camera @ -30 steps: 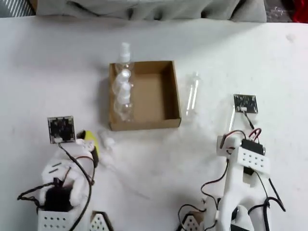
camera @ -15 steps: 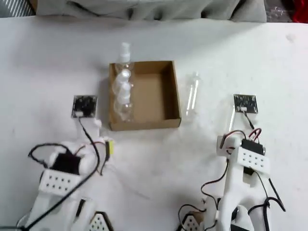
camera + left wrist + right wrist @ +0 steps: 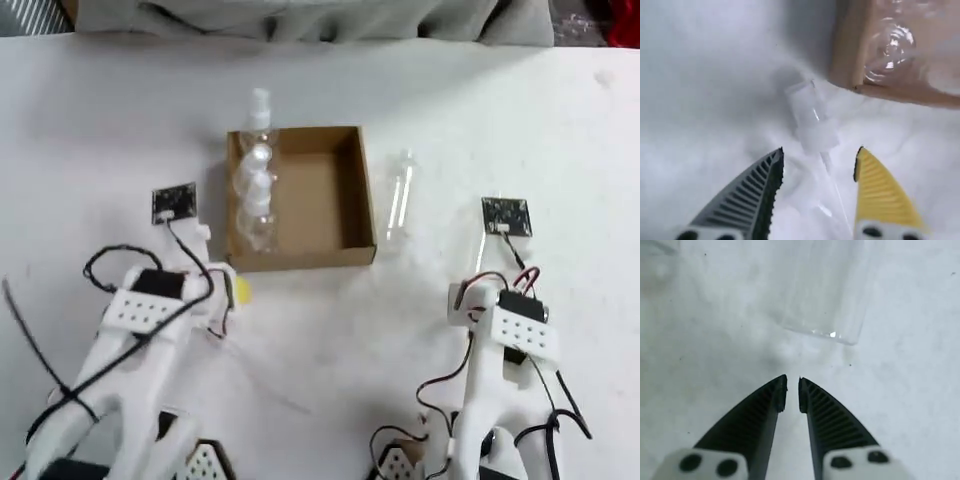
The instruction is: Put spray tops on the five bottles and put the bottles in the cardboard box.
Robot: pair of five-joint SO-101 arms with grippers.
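One clear bottle (image 3: 400, 195) lies on the worktop (image 3: 500, 100) just right of the cardboard box (image 3: 318, 200), seemingly without its top, and another lies further right. The other bottles (image 3: 258, 195) lie along the box's left wall; I cannot count them. The left gripper (image 3: 819, 152), spread wide, straddles a loose spray top (image 3: 810, 122) off the box's near left corner. The right gripper (image 3: 790, 385), pressed nearly together and holding nothing, points at the second bottle's near end.
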